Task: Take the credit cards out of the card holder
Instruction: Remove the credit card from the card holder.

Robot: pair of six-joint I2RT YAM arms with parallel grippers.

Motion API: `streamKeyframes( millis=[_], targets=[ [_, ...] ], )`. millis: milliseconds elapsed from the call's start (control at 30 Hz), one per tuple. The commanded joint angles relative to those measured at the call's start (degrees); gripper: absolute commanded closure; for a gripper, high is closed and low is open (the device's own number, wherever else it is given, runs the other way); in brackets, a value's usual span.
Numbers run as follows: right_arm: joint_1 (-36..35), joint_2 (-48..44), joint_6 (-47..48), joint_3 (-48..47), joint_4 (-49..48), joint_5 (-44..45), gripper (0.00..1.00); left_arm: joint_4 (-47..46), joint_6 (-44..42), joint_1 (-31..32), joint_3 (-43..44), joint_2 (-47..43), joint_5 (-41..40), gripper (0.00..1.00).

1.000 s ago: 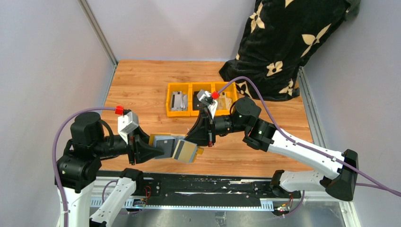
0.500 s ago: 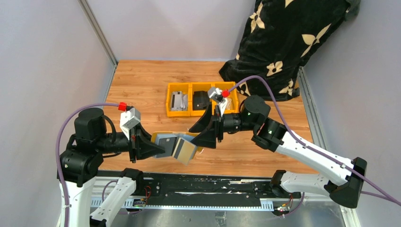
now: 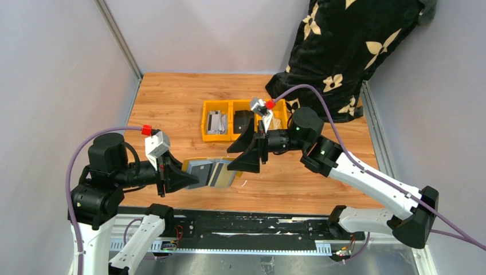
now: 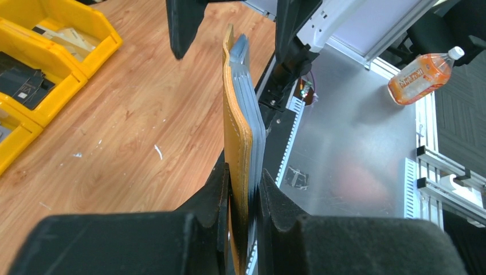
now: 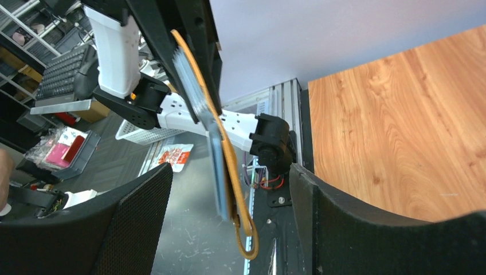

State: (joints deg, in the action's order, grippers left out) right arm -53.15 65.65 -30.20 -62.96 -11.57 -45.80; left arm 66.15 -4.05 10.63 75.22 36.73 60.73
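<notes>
Left gripper (image 4: 243, 197) is clamped on the mustard card holder (image 4: 236, 132), which is held edge-up above the near edge of the table (image 3: 172, 103), with grey credit cards (image 4: 255, 114) tucked inside. Since half a second earlier, the right gripper (image 5: 229, 212) has been shifted slightly farther and leftward. Its jaws are spread wide, straddling the holder's free right end.

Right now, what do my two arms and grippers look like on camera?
Both arms match: white links with black joints. The left gripper and right gripper have black wedge-shaped fingers. Each wrist carries a pale camera block and a purple cable with a red plug.
</notes>
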Motion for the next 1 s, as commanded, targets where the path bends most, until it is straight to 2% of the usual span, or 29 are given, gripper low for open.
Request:
streamKeyframes(
  millis=[0, 100, 167, 333, 433, 500, 567, 633, 767, 867, 967],
  targets=[
    [-3.23, 1.31, 3.94, -4.12, 1.84, -2.96, 0.22, -0.94, -0.2, 0.13, 0.64, -0.47, 3.86, 1.0],
    [-4.65, 2.16, 4.83, -4.79, 2.09, -3.75, 0.22, -0.87, -0.08, 0.18, 0.49, -0.31, 4.21, 1.0],
    [-5.43, 2.77, 4.74, -4.59, 1.37, -4.12, 0.27, -0.93, -0.08, 0.11, 0.09, -0.19, 4.53, 1.0],
    [-6.71, 5.41, 2.65, -4.72, -0.37, -5.95, 0.54, -0.93, 0.72, 0.16, -0.34, 0.5, 5.73, 1.0],
    [-7.22, 6.1, 2.03, -4.7, -0.74, -6.42, 0.75, -0.93, 1.67, 0.18, -0.19, 1.39, 6.81, 1.0],
    [-7.24, 6.02, 1.26, -4.48, -1.03, -6.66, 0.88, -0.91, 2.38, 0.18, -0.08, 2.15, 7.44, 0.92],
    [-7.24, 5.5, -0.18, -3.37, -3.01, -6.35, 0.99, -0.91, 3.39, 0.17, -0.21, 2.72, 7.6, 0.71],
    [-7.28, 4.8, -2.24, -1.73, -5.94, -5.24, 1.0, -0.89, 3.7, 0.17, -0.67, 3.15, 8.77, 0.59],
    [-7.24, 3.87, -7.86, 2.59, -15.16, -2.47, 1.0, -0.84, 5.1, 0.15, -3.57, 3.22, 13.35, 0.46],
    [-7.24, 2.84, -10.34, 5.23, -19.37, -0.35, 1.0, -0.86, 5.6, 0.17, -5.37, 2.71, 16.68, 0.45],
    [-7.24, 2.06, -10.68, 6.31, -21.05, 0.08, 1.0, -0.84, 5.8, 0.15, -4.38, 2.77, 20.12, 0.49]
  ],
)
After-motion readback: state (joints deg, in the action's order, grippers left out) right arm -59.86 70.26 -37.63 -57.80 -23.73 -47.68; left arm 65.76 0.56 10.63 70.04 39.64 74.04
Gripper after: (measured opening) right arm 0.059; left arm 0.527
